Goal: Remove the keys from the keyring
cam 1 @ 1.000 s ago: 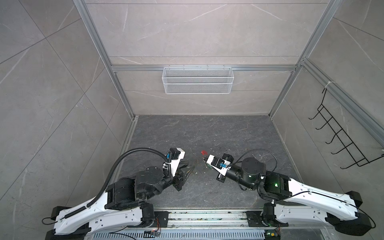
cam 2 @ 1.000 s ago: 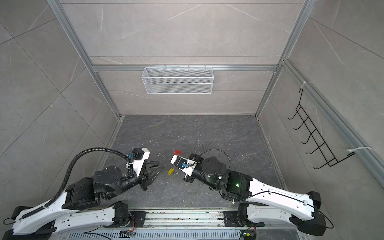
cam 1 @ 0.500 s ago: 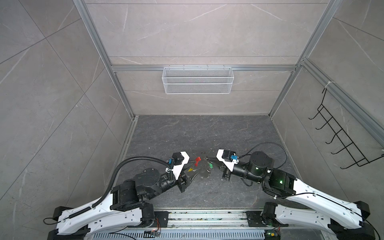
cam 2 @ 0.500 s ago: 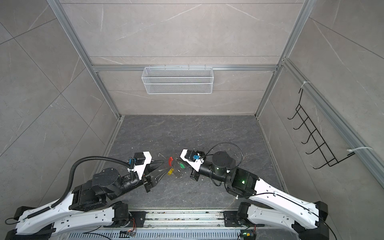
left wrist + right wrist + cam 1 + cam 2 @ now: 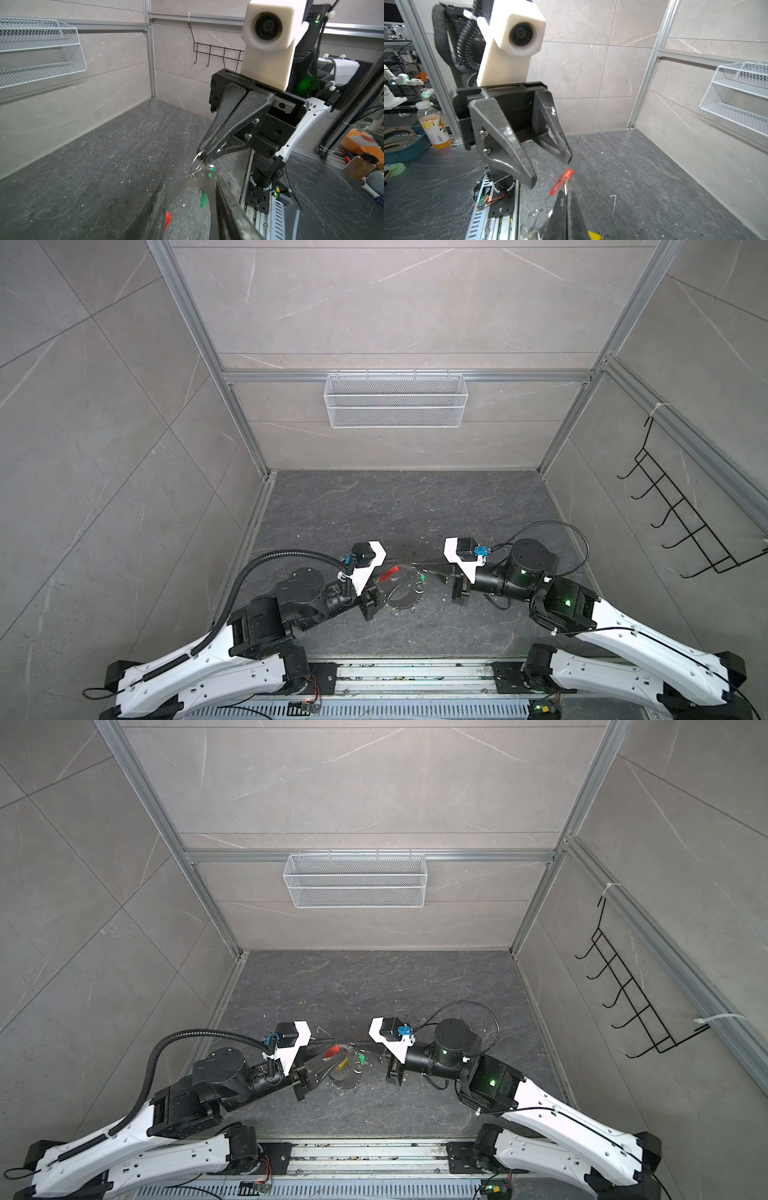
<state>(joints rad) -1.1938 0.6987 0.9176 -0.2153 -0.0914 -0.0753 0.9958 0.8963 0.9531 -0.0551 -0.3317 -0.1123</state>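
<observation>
Low in the middle of both top views, the keyring [image 5: 402,607] lies between the two arms. It is nearer the left gripper [image 5: 387,590], whose part-open jaws point right at it. The right gripper [image 5: 419,566] reaches in from the right, its long axis roughly level across the frame, to the keyring's upper edge. In a top view the red sleeve [image 5: 332,1051] sits at the keyring's upper left, the yellow-tagged key [image 5: 342,1063] within its outline and the green-tagged key [image 5: 360,1058] at its right.

Toward the lower right of the left wrist view, the right gripper [image 5: 202,155], clamped shut, pinches a small split ring [image 5: 196,159] joined to the keyring [image 5: 199,176]. The keyring drops from there between the left gripper's fingers [image 5: 154,209]; whether they press it I cannot tell.

At the centre of the right wrist view, the left gripper [image 5: 548,169] shows its jaws apart, with the red sleeve [image 5: 561,181] just below them. The left probably needs to close on the keyring while the right draws away rightward.
</observation>
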